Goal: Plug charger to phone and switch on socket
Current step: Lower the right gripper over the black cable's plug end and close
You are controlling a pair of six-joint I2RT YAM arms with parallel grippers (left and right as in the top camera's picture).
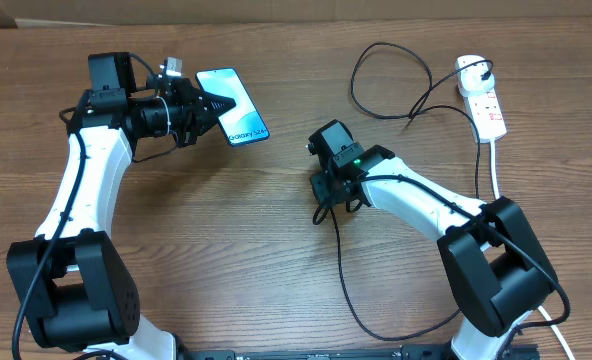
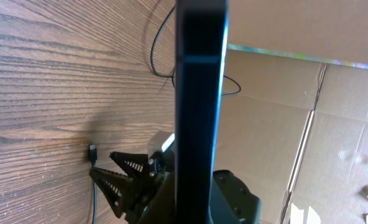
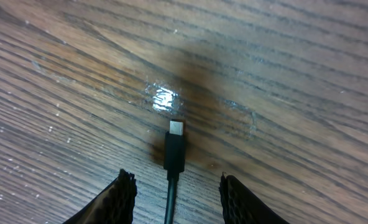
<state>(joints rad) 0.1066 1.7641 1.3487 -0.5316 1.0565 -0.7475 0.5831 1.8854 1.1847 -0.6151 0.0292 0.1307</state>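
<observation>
The phone [image 1: 234, 105], with its blue-teal screen, is held off the table at the back left by my left gripper [image 1: 208, 105], which is shut on its left end. In the left wrist view the phone [image 2: 199, 106] shows edge-on as a dark bar. The charger's black cable [image 1: 341, 270] loops across the table. Its small plug tip [image 3: 176, 146] lies on the wood between the fingers of my open right gripper [image 3: 178, 179], untouched. In the overhead view the right gripper [image 1: 326, 205] is mid-table. The white socket [image 1: 486, 105] lies at the back right with a black plug in it.
The socket's thick white cord [image 1: 494, 165] runs down the right side past the right arm. Cardboard [image 2: 308, 124] stands behind the table. The black cable makes loops near the socket [image 1: 376, 60] and near the front edge [image 1: 376, 325].
</observation>
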